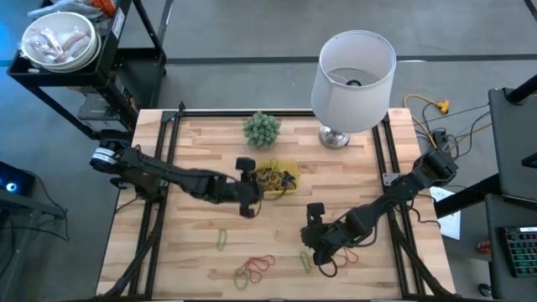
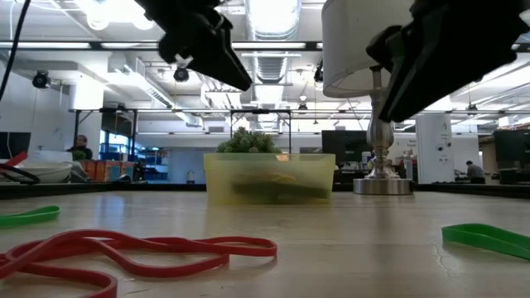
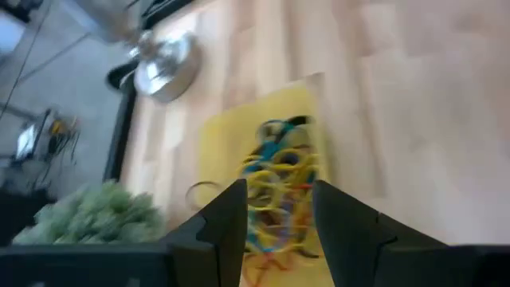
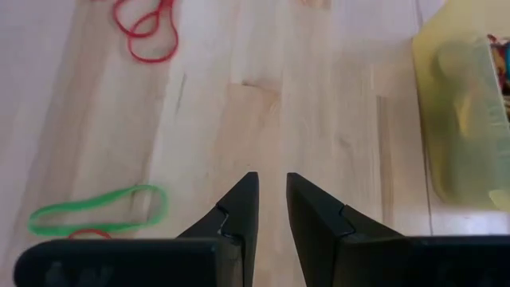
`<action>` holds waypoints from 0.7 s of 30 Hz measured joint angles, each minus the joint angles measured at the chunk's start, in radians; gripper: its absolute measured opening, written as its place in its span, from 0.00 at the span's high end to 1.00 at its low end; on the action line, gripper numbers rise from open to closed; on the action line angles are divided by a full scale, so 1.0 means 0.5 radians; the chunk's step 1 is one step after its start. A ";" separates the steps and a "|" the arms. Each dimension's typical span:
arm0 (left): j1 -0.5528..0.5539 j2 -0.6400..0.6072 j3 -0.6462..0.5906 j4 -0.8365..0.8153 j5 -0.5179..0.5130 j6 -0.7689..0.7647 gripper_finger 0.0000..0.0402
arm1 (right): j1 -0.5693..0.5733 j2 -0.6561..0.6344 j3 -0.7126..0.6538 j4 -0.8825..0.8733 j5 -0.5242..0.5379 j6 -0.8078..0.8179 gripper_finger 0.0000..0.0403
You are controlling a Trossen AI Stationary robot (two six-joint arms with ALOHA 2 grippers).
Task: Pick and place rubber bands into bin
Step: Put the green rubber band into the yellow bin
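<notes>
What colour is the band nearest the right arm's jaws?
Green: the thin floppy green rubber band on the wooden table, clearest in the right wrist view.

A shallow yellow bin (image 1: pixel 277 177) sits mid-table, already holding a tangle of yellow, blue and red rubber bands (image 3: pixel 279 179). Loose bands remain on the wood nearer the front edge: a green loop (image 1: pixel 222 240), a red cluster (image 1: pixel 256 267) and another green band (image 1: pixel 304 262), possibly folded.

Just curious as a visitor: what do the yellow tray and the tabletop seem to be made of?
The bin looks like thin, slightly cloudy yellow plastic: in the low view its contents show dimly through the wall. The table looks like light wood with a smooth finish, built from jointed strips; grain lines and seams show from above.
</notes>
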 joint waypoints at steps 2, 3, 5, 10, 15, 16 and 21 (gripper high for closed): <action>-0.062 0.027 -0.012 0.073 0.001 0.029 0.68 | -0.002 0.019 -0.004 -0.004 0.000 -0.041 0.85; -0.083 0.040 -0.014 0.106 0.001 0.059 0.68 | -0.006 0.030 -0.002 -0.004 0.000 -0.064 0.85; -0.115 0.052 -0.045 0.118 0.001 0.114 0.68 | -0.007 0.034 0.014 -0.015 -0.002 -0.134 0.85; -0.129 0.070 -0.117 0.285 0.003 0.165 0.68 | -0.005 0.034 0.142 -0.015 -0.038 -0.265 0.85; -0.145 0.070 -0.148 0.170 0.002 0.099 0.68 | 0.014 0.034 0.334 -0.014 -0.244 -0.312 0.85; -0.157 0.067 -0.149 0.123 0.002 0.068 0.68 | 0.026 0.034 0.365 -0.014 -0.278 -0.312 0.85; -0.243 0.059 -0.149 0.057 0.003 0.057 0.68 | 0.115 0.034 0.455 -0.026 -0.352 -0.282 0.85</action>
